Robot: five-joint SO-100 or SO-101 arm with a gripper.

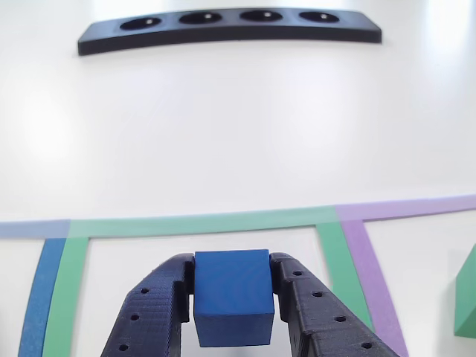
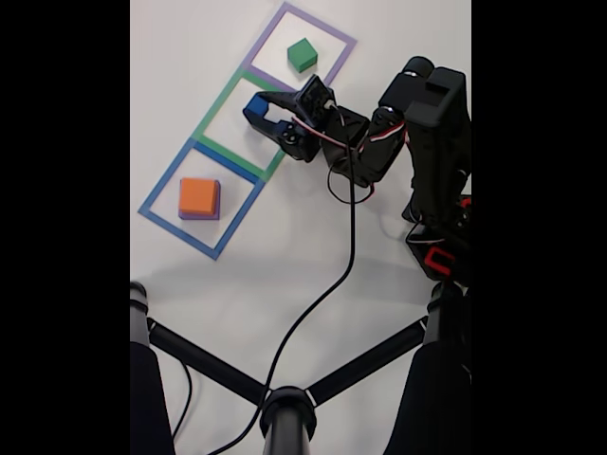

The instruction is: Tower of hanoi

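In the other view my gripper is shut on the small dark blue cube, one dark finger pressing each side. The fixed view places the gripper over the green square outline. I cannot tell whether the cube touches the table. The green cube sits inside the purple outline, and its corner shows at the right edge of the other view. The orange cube rests on the purple cube inside the blue outline.
A black strip with round holes lies across the far side of the white table. Green tape, purple tape and blue tape mark the squares. A black cable and a dark stand are in the fixed view's lower part.
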